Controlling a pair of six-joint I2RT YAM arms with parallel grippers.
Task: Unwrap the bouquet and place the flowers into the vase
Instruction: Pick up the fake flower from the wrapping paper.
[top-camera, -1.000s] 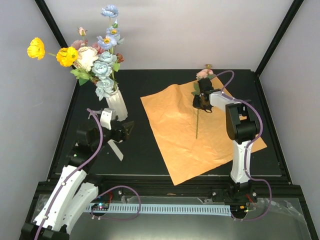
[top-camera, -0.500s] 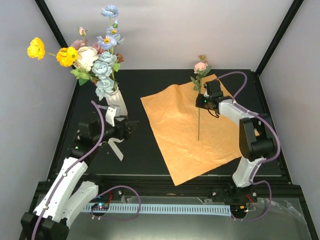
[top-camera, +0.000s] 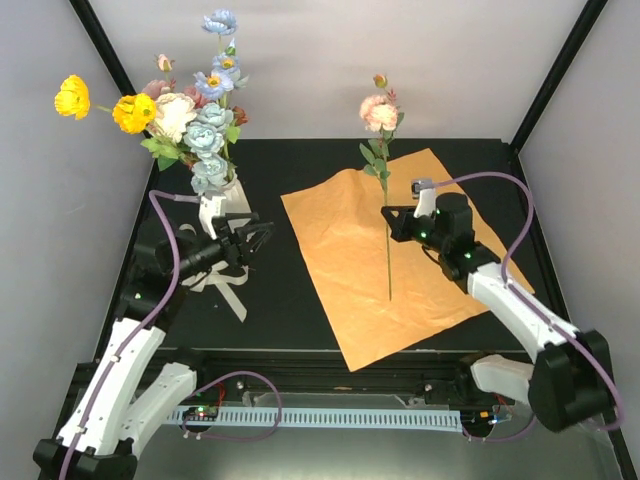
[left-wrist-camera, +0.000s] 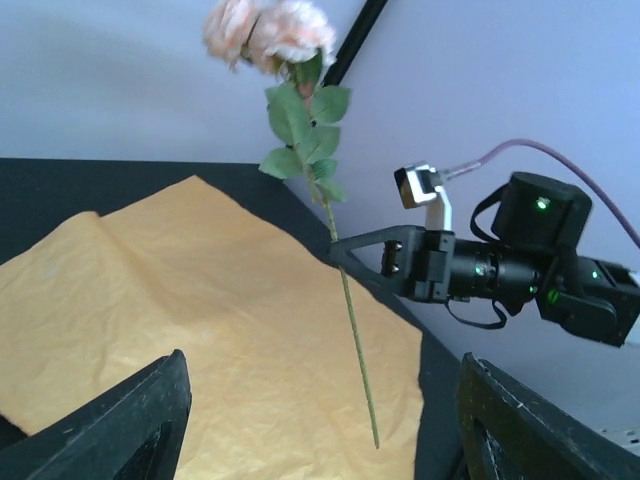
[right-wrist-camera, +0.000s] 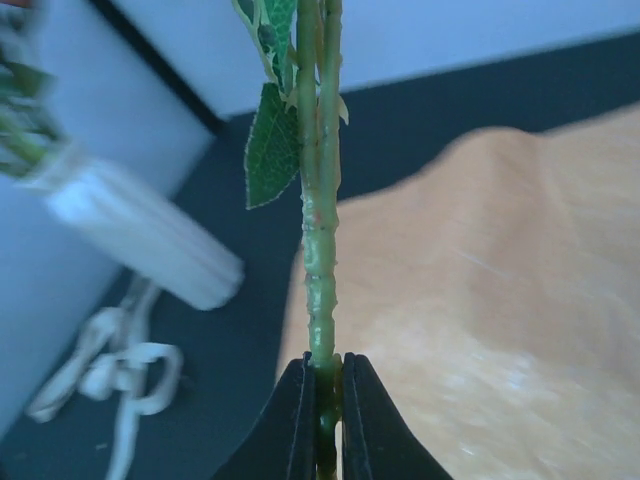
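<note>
Right gripper pinches a pink flower by its stem, upright over the orange paper. Left of the paper, the vase holds the other flowers. The left gripper, between the two, gapes empty.

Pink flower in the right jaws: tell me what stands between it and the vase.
The open left jaws hang beside the vase, high on the side facing the pink flower. The flowers already in the vase crowd its mouth. Nothing else visible stands between.
</note>
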